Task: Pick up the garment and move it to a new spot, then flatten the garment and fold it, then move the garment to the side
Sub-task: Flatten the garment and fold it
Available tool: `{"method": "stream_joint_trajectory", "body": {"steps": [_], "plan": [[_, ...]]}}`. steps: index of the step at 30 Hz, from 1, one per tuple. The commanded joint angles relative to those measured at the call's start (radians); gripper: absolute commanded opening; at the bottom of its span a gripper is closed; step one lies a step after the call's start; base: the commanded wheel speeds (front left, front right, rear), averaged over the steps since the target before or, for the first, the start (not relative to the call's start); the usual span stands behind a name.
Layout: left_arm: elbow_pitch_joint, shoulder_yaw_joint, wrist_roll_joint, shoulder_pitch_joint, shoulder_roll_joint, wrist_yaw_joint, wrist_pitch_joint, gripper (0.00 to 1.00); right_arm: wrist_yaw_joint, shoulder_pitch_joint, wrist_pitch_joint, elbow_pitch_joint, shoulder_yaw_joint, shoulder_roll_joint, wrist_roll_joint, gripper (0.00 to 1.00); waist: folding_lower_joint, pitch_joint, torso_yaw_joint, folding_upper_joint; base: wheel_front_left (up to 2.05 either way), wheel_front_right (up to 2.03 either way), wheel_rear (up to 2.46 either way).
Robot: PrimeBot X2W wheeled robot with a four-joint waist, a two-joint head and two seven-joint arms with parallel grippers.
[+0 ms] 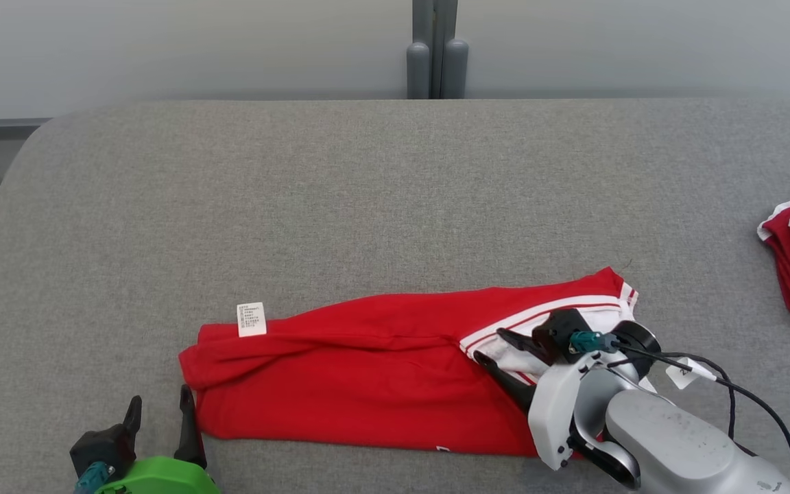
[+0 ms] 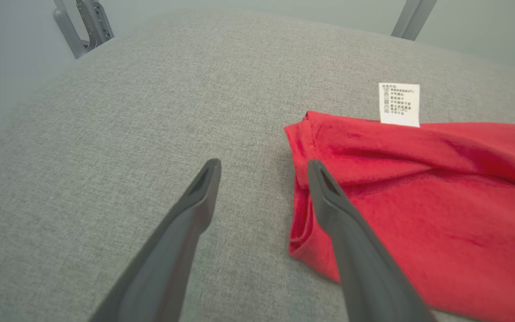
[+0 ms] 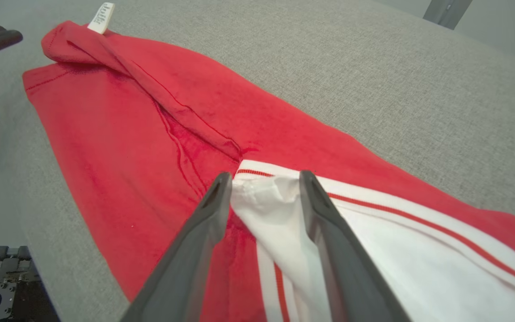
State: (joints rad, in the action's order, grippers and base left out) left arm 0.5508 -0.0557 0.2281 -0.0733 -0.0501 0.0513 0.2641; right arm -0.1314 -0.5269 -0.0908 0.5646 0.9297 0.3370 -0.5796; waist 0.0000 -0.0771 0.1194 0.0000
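Right gripper (image 3: 265, 176) straddles red garment (image 1: 367, 370) at white striped panel (image 3: 373, 232); grip unclear. Left gripper (image 2: 263, 164) wide apart, beside garment's label (image 2: 399, 105) end.

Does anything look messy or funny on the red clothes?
Yes. A white care label pokes out past the red garment's upper edge near its left end, and a thick ridge of cloth runs askew across it. The white striped part is puckered between the right gripper's fingers.

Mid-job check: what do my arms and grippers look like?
The left gripper and right gripper each have two long dark tapered fingers and a teal connector. The left wrist housing is bright green; the right forearm is pale grey, with a black cable and a white tag.
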Motion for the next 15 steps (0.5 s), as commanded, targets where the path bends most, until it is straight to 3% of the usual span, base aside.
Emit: {"method": "stream_joint_trajectory", "body": {"steps": [1,2,10,11,12,13,15], "plan": [[-0.008,0.003,0.006,-0.018,-0.002,-0.010,0.000,1.00,0.002,-0.015,-0.008,0.007,0.019,-0.003,-0.010,0.07,0.0000,-0.006,0.001,0.0000,0.00,0.00,0.00],[-0.011,0.004,0.007,-0.019,-0.002,-0.009,0.000,1.00,0.002,-0.019,-0.013,0.008,0.028,-0.003,-0.013,0.00,0.0000,-0.007,0.000,0.0000,0.00,0.00,0.00],[-0.023,-0.009,0.014,-0.005,-0.002,-0.012,0.000,1.00,0.002,-0.004,-0.046,-0.024,0.077,0.007,-0.053,0.00,0.0000,-0.004,-0.028,0.0000,0.00,0.00,0.00],[-0.024,-0.010,0.016,-0.003,-0.002,-0.011,0.000,1.00,0.002,0.004,-0.053,-0.033,0.082,0.007,-0.058,0.29,0.0000,-0.003,-0.034,0.0000,0.00,0.00,0.00],[-0.025,-0.008,0.018,-0.002,-0.002,-0.010,0.000,1.00,0.002,0.012,-0.057,-0.042,0.086,0.009,-0.062,0.80,0.0000,-0.002,-0.039,0.0000,0.00,0.00,0.00],[-0.027,-0.007,0.021,0.000,-0.002,-0.012,0.000,1.00,0.002,0.019,-0.064,-0.050,0.092,0.012,-0.063,1.00,0.0000,-0.001,-0.045,0.0000,0.00,0.00,0.00],[-0.029,-0.003,0.028,0.001,-0.002,-0.012,0.000,1.00,0.002,0.033,-0.085,-0.077,0.093,0.019,-0.064,1.00,0.0000,0.000,-0.057,0.0000,0.00,0.00,0.00]]}}
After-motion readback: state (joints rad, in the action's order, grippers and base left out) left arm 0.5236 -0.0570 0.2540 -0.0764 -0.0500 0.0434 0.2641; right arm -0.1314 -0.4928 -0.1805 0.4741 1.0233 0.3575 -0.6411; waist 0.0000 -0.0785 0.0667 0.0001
